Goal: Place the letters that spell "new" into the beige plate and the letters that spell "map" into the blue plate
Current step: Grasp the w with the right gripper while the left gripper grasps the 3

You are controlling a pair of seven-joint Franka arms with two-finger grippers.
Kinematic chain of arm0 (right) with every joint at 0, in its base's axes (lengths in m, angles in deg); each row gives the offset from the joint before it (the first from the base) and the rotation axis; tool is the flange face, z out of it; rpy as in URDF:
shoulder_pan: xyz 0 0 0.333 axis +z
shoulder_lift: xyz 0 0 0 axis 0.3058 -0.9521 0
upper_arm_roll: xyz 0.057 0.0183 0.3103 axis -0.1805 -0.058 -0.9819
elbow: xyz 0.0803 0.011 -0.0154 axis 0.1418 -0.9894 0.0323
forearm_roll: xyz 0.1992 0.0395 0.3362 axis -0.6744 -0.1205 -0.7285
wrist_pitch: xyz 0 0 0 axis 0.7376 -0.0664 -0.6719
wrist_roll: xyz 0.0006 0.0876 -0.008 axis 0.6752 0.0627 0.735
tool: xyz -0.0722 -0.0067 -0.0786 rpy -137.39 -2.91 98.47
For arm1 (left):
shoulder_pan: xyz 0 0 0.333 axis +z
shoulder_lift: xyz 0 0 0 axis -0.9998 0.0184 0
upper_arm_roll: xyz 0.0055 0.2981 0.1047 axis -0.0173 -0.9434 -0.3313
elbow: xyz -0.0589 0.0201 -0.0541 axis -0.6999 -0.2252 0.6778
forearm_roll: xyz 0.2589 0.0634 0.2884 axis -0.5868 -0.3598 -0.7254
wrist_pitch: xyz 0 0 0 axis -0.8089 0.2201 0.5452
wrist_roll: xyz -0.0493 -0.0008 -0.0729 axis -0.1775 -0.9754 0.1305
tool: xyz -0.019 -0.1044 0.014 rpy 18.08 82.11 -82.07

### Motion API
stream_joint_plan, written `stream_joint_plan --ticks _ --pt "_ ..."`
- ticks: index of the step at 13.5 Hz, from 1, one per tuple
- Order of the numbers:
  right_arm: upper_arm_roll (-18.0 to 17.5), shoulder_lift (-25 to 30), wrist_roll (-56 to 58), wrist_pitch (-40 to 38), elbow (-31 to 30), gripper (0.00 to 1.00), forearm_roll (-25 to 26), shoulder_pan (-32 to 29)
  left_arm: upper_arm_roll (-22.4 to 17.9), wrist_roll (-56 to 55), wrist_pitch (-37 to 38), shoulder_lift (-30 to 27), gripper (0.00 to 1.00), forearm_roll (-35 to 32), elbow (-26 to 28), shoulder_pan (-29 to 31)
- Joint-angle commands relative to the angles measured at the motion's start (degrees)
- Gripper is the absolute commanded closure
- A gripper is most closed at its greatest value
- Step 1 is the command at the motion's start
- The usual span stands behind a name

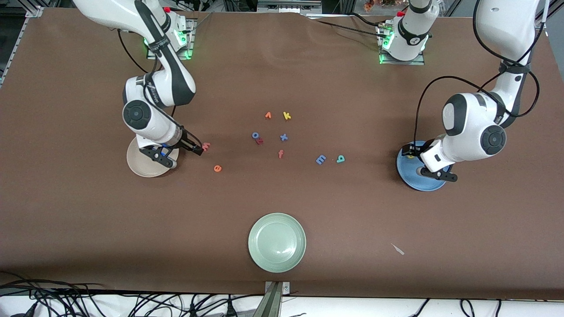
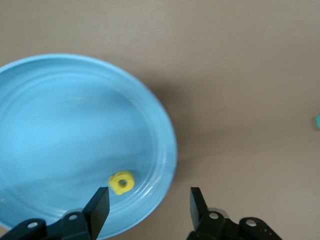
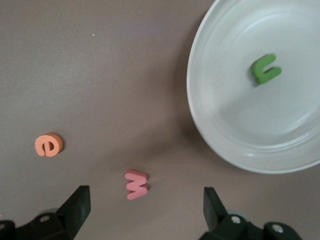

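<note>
Resting at the left arm's end, the blue plate (image 2: 75, 125) holds the yellow "a" (image 2: 122, 182) under the open left gripper (image 2: 149, 205). At the other end the beige plate (image 3: 280, 145) holds the green "n" (image 3: 265, 68); the right gripper (image 3: 145, 205) hangs spread wide over the pink "w" (image 3: 136, 184), orange "e" (image 3: 48, 144) nearby. Blue "m" (image 1: 321, 159) and teal "p" (image 1: 340, 159) lie between the plates.

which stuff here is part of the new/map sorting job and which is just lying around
Job:
- green n in beige plate
- orange e, pink w on table
- yellow a in blue plate
- blue m, teal p on table

Lying about:
- pale green plate
- yellow k, red f, blue x, blue o
</note>
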Motion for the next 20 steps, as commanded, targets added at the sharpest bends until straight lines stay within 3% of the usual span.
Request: stream_joint_plan --ticks 1,4,6,11,20 --pt "-2.1 0.2 -5.2 4.9 -3.3 0.0 -0.8 -0.2 2.9 -1.4 -2.7 -0.9 0.28 0.9 -0.9 -1.8" --pt "-4.1 -1.7 -8.1 12.4 -6.5 0.0 -0.8 -0.1 4.9 -3.2 -8.2 2.7 0.29 7.1 -2.7 -6.3" --pt "-4.5 -2.3 -8.7 12.9 -6.6 0.01 -0.8 0.1 5.1 -7.7 -11.8 6.1 0.29 10.6 -5.1 -11.5" --pt "-4.4 -4.4 -8.0 15.7 -6.7 0.09 -0.8 0.1 6.5 -18.7 -16.7 12.9 0.28 10.3 -11.0 -20.8" --pt "-4.4 -5.2 -7.4 17.2 -6.7 0.66 -0.7 0.1 6.5 -19.0 -19.4 16.8 0.26 3.9 -12.0 -23.6"
